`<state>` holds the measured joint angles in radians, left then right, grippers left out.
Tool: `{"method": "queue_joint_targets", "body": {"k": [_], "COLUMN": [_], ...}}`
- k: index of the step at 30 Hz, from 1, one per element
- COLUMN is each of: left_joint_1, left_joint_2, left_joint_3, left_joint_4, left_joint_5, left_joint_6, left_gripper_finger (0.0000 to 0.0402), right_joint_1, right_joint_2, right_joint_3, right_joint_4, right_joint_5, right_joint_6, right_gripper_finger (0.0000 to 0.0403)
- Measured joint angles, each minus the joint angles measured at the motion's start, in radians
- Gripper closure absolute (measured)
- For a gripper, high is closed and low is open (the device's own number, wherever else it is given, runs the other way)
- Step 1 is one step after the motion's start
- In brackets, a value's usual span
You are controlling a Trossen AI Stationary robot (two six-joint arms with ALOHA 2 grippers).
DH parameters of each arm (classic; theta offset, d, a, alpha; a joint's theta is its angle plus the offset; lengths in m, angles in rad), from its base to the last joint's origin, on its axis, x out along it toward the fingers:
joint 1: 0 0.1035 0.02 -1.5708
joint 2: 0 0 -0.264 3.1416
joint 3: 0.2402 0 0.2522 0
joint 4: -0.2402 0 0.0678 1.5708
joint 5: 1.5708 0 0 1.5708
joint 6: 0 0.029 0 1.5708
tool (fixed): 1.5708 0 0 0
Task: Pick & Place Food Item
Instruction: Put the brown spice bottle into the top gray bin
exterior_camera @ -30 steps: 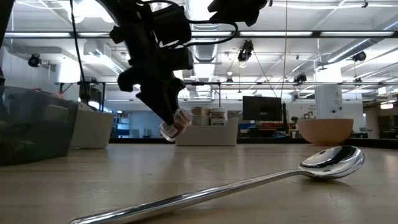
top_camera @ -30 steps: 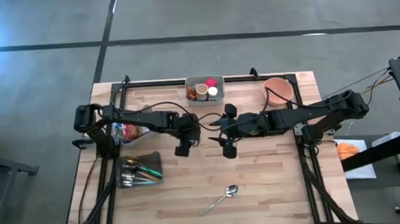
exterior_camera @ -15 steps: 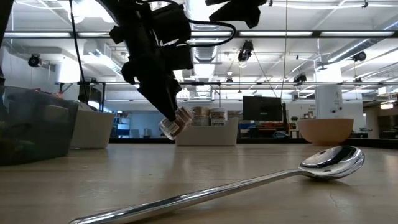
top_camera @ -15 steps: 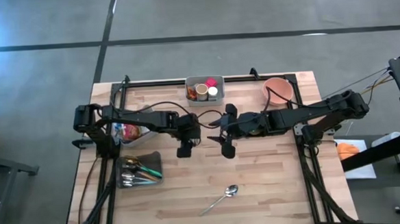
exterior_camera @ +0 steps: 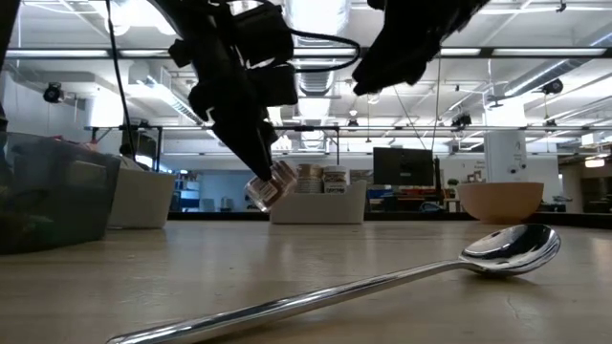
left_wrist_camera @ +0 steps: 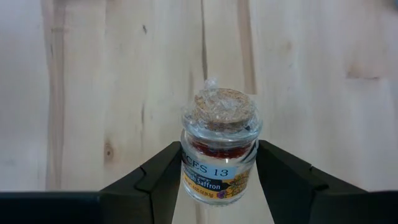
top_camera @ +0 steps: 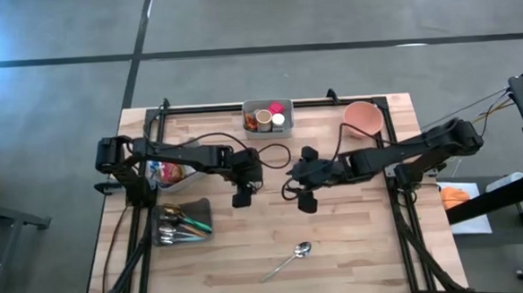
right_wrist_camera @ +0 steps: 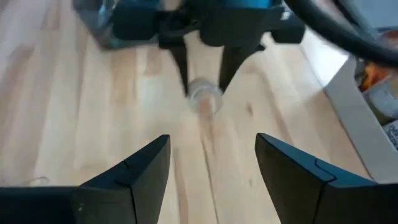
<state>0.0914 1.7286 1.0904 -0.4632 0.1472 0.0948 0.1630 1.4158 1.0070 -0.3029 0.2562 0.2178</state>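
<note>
Left wrist view: saffron jar (left_wrist_camera: pixel 219 148) clenched in left tool (left_wrist_camera: pixel 219 180), cork end forward.
Hung tilted above desk (top_camera: pixel 356 240); right tool (top_camera: pixel 306 200) gaped empty, just beside, facing jar.

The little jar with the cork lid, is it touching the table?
Apart. The low view shows the little jar hanging tilted in the left gripper, with clear background between it and the table.

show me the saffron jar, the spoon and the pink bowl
saffron jar (left_wrist_camera: pixel 219 154): left wrist view, on its glass body above the label.
spoon (exterior_camera: pixel 510 248): low view, on its shiny bowl.
pink bowl (top_camera: pixel 363 117): high view, on its inside.
</note>
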Motion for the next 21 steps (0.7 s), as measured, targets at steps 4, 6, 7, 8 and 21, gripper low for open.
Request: {"method": "queue_joint_targets", "body": {"k": [4,6,7,8,21], "left_joint_1": [0.000,0.000,0.000,0.000,0.000], "left_joint_2": [-0.013,-0.023,-0.029,-0.035,-0.090], "left_joint_3": [0.000,0.000,0.000,0.000,0.000], "left_joint_4": [0.031,0.044,0.048,0.056,0.144], "left_joint_5": [0.011,0.011,0.011,0.012,0.014], "left_joint_6": [-0.019,-0.023,-0.023,-0.024,-0.025], "left_gripper_finger": [0.0203,0.0203,0.0203,0.0203,0.0202], "right_joint_1": [0.001,0.001,0.001,0.000,-0.051], "right_joint_2": [0.000,0.000,-0.001,-0.001,0.066], "right_joint_3": [-0.112,-0.169,-0.198,-0.226,-0.350], "right_joint_4": [0.212,0.329,0.394,0.457,0.808], "right_joint_5": [0.024,0.024,0.024,0.028,0.041], "right_joint_6": [0.012,0.026,0.038,0.047,0.021], "right_gripper_finger": [0.0170,0.0170,0.0170,0.0170,0.0170]}}
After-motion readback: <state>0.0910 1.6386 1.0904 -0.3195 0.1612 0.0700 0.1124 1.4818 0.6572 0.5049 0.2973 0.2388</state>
